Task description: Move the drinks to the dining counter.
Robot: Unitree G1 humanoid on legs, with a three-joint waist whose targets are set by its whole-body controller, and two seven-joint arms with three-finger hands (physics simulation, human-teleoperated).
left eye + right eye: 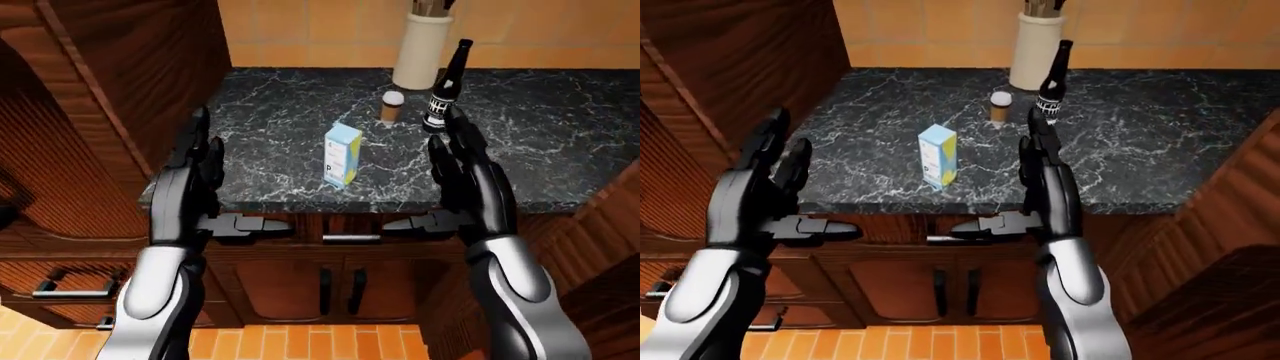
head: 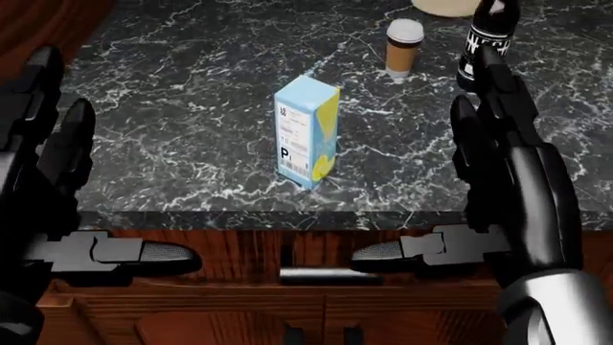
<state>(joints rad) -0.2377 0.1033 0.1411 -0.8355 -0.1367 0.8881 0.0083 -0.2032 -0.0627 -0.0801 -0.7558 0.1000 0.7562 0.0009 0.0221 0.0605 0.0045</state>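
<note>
Kitchen: marble counter (image 1: pixel 300 105), wooden cabinets (image 1: pixel 340 285)

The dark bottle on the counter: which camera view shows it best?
The right-eye view shows the dark bottle almost whole, its base partly behind the right hand. In the left-eye view the hand's fingers stand close before its base. The head view cuts off its top at the upper edge, showing only the labelled body.
</note>
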